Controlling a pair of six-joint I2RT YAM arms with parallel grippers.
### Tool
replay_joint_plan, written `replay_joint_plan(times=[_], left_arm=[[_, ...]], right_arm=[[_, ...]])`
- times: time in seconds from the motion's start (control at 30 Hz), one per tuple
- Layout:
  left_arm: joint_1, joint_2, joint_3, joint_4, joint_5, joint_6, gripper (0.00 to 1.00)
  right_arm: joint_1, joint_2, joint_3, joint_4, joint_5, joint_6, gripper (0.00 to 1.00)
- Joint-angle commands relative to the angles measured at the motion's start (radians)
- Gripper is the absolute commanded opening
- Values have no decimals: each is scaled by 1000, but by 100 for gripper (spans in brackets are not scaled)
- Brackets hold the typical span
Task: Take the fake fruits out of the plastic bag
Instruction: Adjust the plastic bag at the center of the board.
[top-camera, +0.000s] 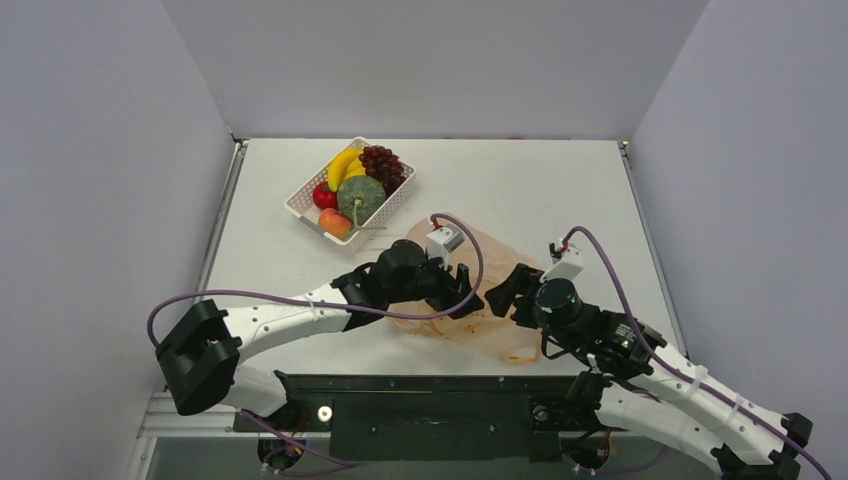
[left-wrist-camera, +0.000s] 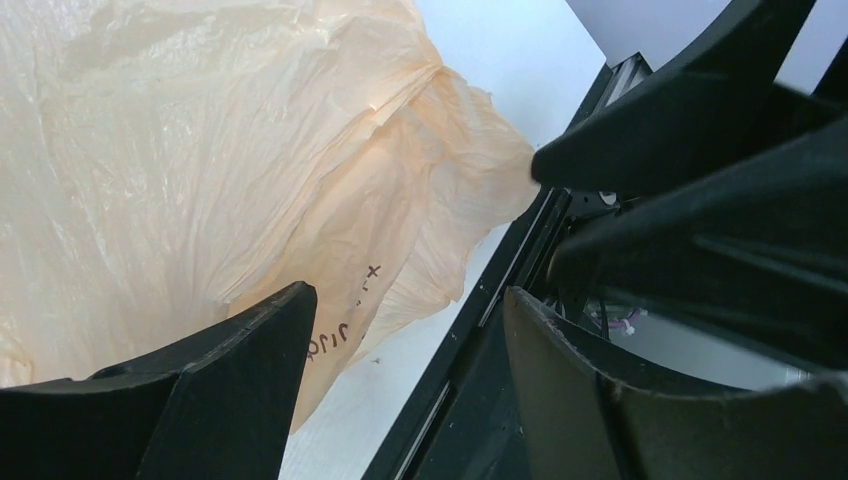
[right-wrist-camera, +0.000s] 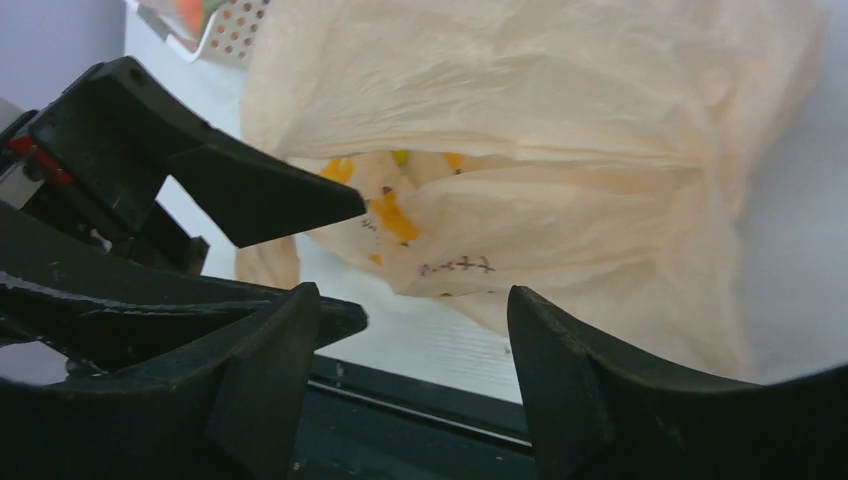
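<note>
- The left gripper has its two black fingers spread well apart. Nothing is clamped between them. In its wrist view, one finger sits in front of the crumpled film, but I can't tell whether it touches.
- The right gripper is parted about as widely and is also empty-handed, with its wedge-shaped tips aimed at the bag's near edge.
- From above, the two tools face each other tip to tip. They are close but apart, over the near half of the bag.
- The plastic bag stands puffed up on the white table, between and under both tools. It is thin, translucent pale-orange film, creased and wrinkled all over.
- Yellow-orange prints and some small dark markings show through its folds.
- The fake fruits are well away from the bag, piled in a white latticed basket toward the table's far left.
- In the pile are curved yellow bananas, a knobbly dark grape bunch, a glossy red apple and a round green melon with a stem.
- An orange-pink peach sits at the basket's near end.
</note>
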Motion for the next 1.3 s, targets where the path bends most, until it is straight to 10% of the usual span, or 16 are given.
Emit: replay_joint_plan(times=[0.0,0.2,0.3,1.0,1.27], left_arm=[[2,-25,-11,71,-4,-5,66],[-1,-17,-112,172,20,-115,62],[-3,8,-131,197,5,-128,60],[104,424,289,-84,-337,273,60],[118,398,360,-187,-134,332,65]], right_arm=[[37,48,-106,291,-37,102,62],[-115,193,-281,641,-53,72,10],[-157,284,-323,713,-80,35,1],[-138,313,-470,563,23,40,0],[-138,290,-440,560,-24,-31,0]])
